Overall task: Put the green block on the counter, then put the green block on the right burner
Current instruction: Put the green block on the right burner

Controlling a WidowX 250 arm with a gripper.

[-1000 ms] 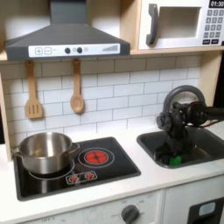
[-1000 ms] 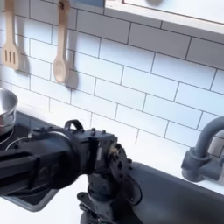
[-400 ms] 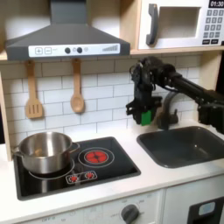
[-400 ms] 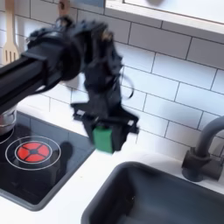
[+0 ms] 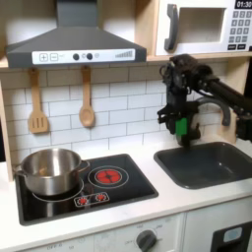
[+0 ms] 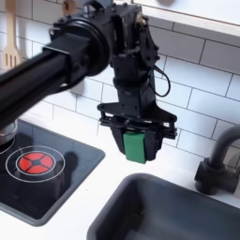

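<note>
My gripper [image 5: 179,126] [image 6: 137,150] hangs in the air, shut on the green block [image 5: 181,126] [image 6: 135,146], a small bright green cube between its black fingers. In the first exterior view it hovers above the back left part of the dark sink [image 5: 212,163], in front of the tiled wall. The pale counter [image 5: 162,192] [image 6: 98,178] lies below and to the left in both exterior views. On the black hob, the right burner [image 5: 107,176] [image 6: 34,163] shows its red rings bare, well to the first exterior view's left of the gripper.
A steel pot [image 5: 50,170] covers the hob's other burner. A grey faucet [image 6: 217,159] stands at the back of the sink. Wooden utensils [image 5: 87,110] hang on the wall under the hood. A microwave [image 5: 205,27] sits above.
The gripper rose out of the sink with the green block, swung to the first exterior view's left over the counter, then drifted back right over the sink's edge.
</note>
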